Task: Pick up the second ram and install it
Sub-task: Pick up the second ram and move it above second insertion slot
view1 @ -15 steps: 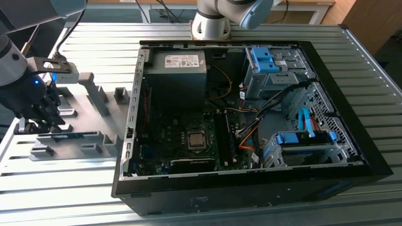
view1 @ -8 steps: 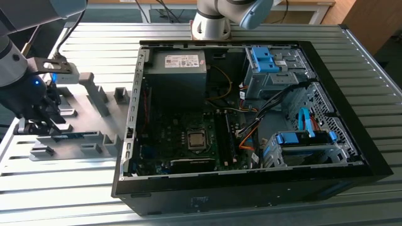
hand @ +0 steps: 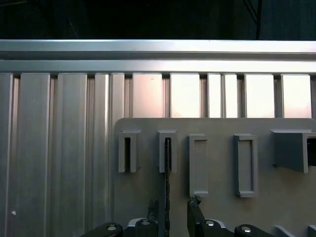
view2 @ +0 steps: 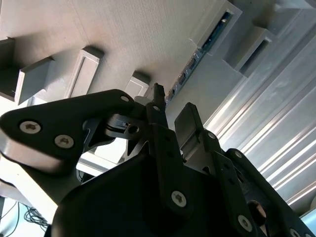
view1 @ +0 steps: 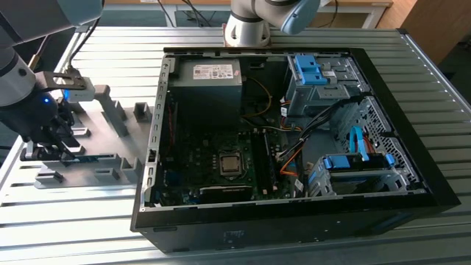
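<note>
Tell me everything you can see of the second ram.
The second ram is a long, thin, flat blue-teal board with small dark chips. It stands on edge in slots of the grey fixture, at the exterior view's left, outside the computer case. The open gripper straddles one end; contact is unclear.

Table (view1: 66, 221): ribbed aluminium slats, bright glare. Beyond the table's far edge: light wooden desk (view1: 353, 5), brown wooden panel (view1: 439, 25).
</note>
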Robot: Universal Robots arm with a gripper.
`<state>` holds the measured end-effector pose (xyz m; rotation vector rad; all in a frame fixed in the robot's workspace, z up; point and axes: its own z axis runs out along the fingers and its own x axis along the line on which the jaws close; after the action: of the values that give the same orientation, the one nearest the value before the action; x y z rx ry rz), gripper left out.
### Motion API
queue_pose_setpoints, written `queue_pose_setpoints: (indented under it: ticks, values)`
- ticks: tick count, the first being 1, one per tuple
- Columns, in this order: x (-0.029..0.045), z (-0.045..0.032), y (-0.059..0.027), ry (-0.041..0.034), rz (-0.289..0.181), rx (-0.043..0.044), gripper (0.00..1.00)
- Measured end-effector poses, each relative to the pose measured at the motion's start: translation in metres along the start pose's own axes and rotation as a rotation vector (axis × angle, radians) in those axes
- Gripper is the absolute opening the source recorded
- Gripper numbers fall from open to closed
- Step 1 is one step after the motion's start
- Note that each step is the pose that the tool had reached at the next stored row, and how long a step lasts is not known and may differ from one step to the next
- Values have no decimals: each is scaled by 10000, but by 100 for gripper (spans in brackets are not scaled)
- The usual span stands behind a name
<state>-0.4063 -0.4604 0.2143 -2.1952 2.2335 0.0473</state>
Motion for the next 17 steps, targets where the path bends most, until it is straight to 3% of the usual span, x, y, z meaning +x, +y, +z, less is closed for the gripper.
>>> queue_pose_setpoints:
  ticks: [2,17]
  values:
    - [0,14,0,-2,-1,32,36]
    - [4,135,-1,-1,0,33,36]
